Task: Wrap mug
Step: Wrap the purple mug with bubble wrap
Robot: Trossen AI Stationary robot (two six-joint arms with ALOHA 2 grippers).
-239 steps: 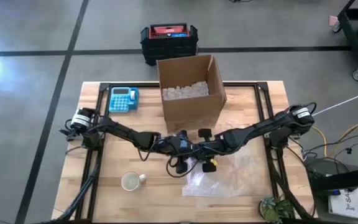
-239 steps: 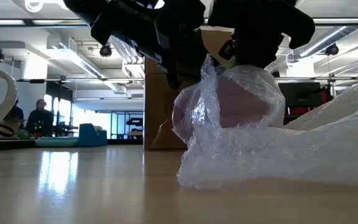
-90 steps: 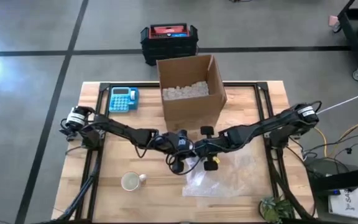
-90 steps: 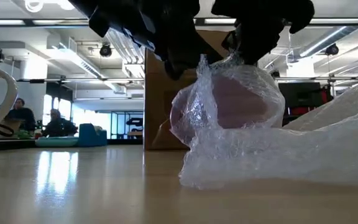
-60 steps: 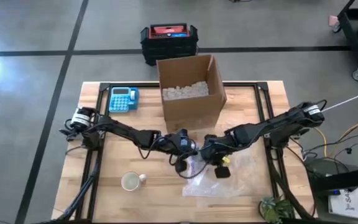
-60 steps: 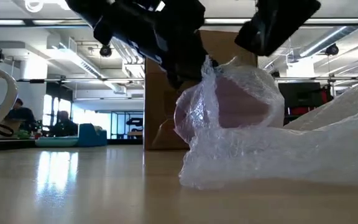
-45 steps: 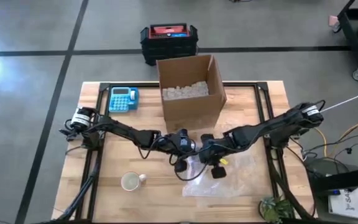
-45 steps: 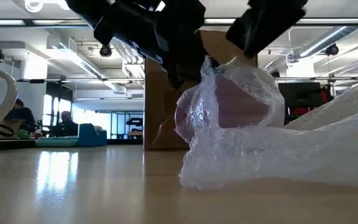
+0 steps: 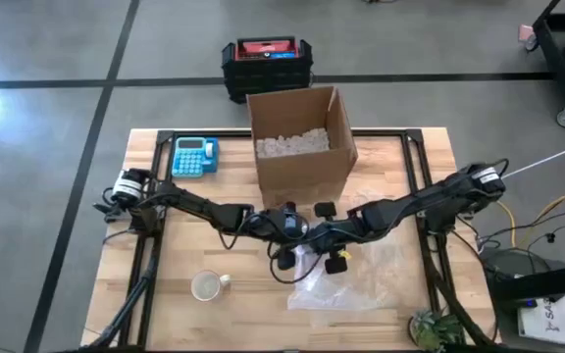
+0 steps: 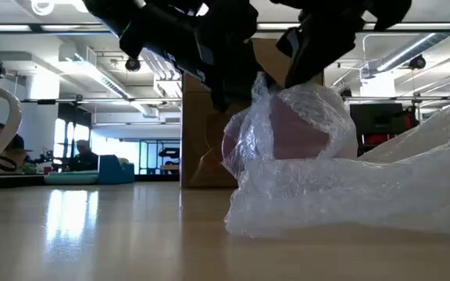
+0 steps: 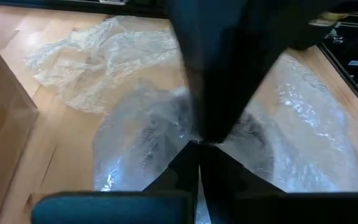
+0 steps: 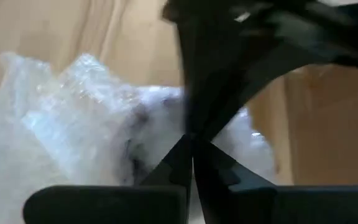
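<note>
Swinging back over the bundle, my right gripper [image 9: 319, 250] sits again at the top of the wrapped mug [image 10: 299, 129]; a moment ago it had drifted toward the near edge of the table [image 9: 175, 294], away from the gather. My left gripper [image 9: 287, 245] has stayed put the whole while, closed tight on the twist of bubble wrap [image 10: 350, 191] above the mug. In my right wrist view the fingers meet at a point on the film, so I judge that gripper pinched on the wrap as well. That suggests the mug is nearly enclosed and I am re-gripping to pull the loose film tighter.

The mug rests mid-table, lying inside the wrap, with the rest of the sheet trailing out toward the right side and the near edge.

Around me, largest first: the cardboard box [image 9: 300, 147] stands just behind my grippers, with packing peanuts [image 9: 290, 144] inside. The loose tail of wrap could snag under my right arm. A blue calculator [image 9: 194, 157] lies far left, well clear. A second, bare mug [image 9: 207, 285] waits near the front left.
</note>
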